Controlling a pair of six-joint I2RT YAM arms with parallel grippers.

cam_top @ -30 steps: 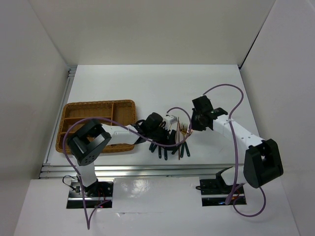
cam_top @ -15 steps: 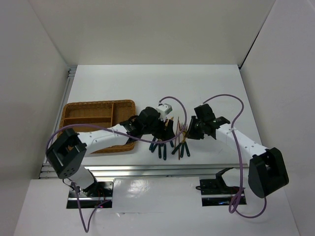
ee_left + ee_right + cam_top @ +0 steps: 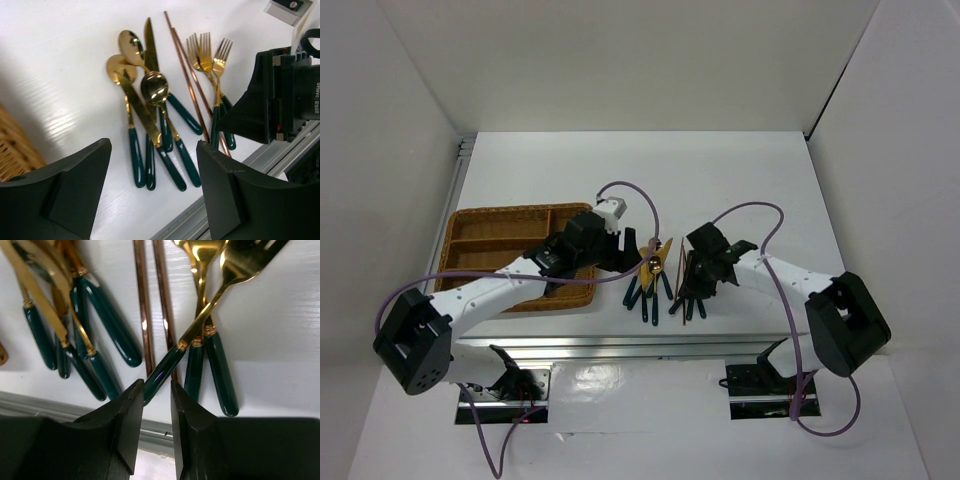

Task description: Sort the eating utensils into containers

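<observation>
Teal-handled gold fork (image 3: pixel 162 367) lies slanted over reddish chopsticks (image 3: pixel 142 305) by near edge of white table (image 3: pixel 620 170), handle tip between narrow jaws of right gripper (image 3: pixel 157 390); clamped or not, I cannot tell. Left gripper (image 3: pixel 154 150) spread wide, empty. I'd grip deeper before lifting toward brown wicker tray (image 3: pixel 480 215).

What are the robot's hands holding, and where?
Left hand is empty. Right hand straddles one fork at its handle tip; whether it grips cannot be told.

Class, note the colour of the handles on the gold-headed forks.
The slim gold-headed forks have glossy dark teal handles; clearest in right wrist view.
</observation>
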